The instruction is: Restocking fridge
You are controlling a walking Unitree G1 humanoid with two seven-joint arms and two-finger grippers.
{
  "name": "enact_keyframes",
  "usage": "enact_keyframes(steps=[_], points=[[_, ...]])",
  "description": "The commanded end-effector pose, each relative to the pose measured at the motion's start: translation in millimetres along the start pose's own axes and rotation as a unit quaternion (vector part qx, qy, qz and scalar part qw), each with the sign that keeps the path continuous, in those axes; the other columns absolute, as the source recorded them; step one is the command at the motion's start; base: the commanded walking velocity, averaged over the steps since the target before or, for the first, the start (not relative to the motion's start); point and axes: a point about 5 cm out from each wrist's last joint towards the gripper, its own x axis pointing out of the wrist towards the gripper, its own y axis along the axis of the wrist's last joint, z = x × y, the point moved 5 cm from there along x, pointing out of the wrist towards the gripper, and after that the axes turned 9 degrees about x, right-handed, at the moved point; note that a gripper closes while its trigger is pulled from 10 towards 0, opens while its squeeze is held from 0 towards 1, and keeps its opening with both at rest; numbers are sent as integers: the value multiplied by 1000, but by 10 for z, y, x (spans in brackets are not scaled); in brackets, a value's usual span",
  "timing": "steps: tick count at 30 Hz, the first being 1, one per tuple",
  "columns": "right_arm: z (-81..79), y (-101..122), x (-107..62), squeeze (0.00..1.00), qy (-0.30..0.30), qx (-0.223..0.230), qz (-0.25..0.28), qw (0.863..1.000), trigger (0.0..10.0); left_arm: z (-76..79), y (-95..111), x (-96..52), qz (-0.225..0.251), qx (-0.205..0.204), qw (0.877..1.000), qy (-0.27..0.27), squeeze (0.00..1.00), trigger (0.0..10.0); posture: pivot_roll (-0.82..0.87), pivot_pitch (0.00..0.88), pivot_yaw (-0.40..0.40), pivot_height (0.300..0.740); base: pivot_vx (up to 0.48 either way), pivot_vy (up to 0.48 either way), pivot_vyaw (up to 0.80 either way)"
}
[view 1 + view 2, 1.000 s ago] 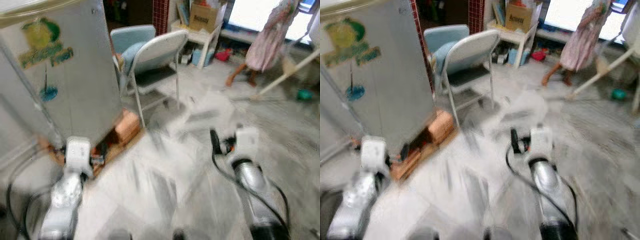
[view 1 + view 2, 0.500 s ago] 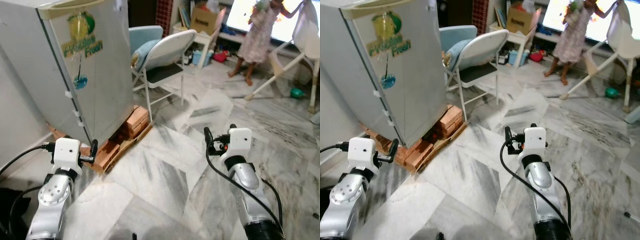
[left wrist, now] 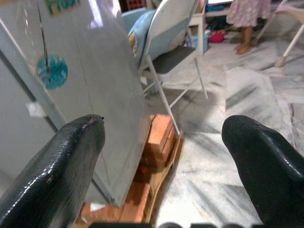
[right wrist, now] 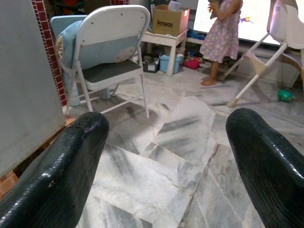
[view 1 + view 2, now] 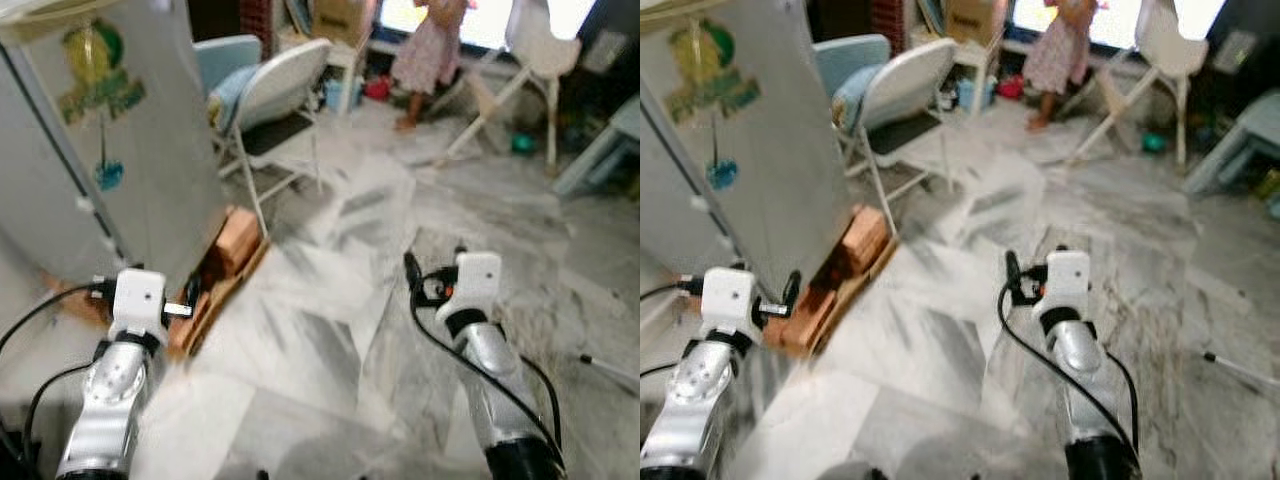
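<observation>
A: What stands at the left?
B: The fridge (image 5: 110, 140), door shut, set on bricks (image 5: 232, 245) and a wooden board. Its lower corner is just beside the left gripper (image 5: 190, 300), whose fingers (image 3: 57, 166) are spread wide with nothing between them

A: Room to move?
B: Marble floor (image 5: 330, 330) lies open between the two arms and ahead. Past the fridge's right edge a folding chair (image 5: 275, 95) stands close, with a blue chair (image 5: 845, 60) behind it

A: And the right?
B: The right gripper (image 5: 412, 275) hangs over bare floor, fingers (image 4: 266, 156) wide, holding nothing. Far back a person (image 5: 428, 50) in a pink dress stands by a white high chair (image 5: 530, 60)

A: Anything one view adds?
B: The right wrist view shows a cardboard box (image 4: 170, 19) on a small white table (image 4: 166, 45), with blue and red tubs under it; their contents can't be made out. The left wrist view shows the bricks stacked in two tiers
</observation>
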Motion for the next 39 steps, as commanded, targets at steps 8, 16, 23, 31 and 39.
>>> enact_keyframes(steps=[8, 16, 23, 31, 39], points=[[24, 73, 7, 0, 0, -3, 7, 1000, 10000, 105, 2, 3, 3, -6, 1000, -18, 0, 10000, 30, 0, -52, 740, 244, 395, -262], [25, 82, 25, 0, 3, -3, 7, 1000, 10000, 191, 3, -19, 9, 2, 999, -31, 0, 10000, 31, 0, -56, 740, 365, 219, -800], [11, 71, 0, 0, 5, -2, 7, 1000, 10000, 163, -30, -18, 0, -10, 1000, -13, 0, 10000, 26, 0, -52, 740, 426, 88, -541], [30, 52, -28, 0, 7, -14, 2, 1000, 10000, 41, -117, -77, -19, -19, 999, 27, 0, 10000, 24, 0, -52, 740, 36, 447, 0], [-192, 38, -74, 0, 73, -31, 3, 997, 10000, 12, -201, -234, -33, -18, 998, 50, 0, 10000, 31, 0, -57, 740, 0, 60, 397]])
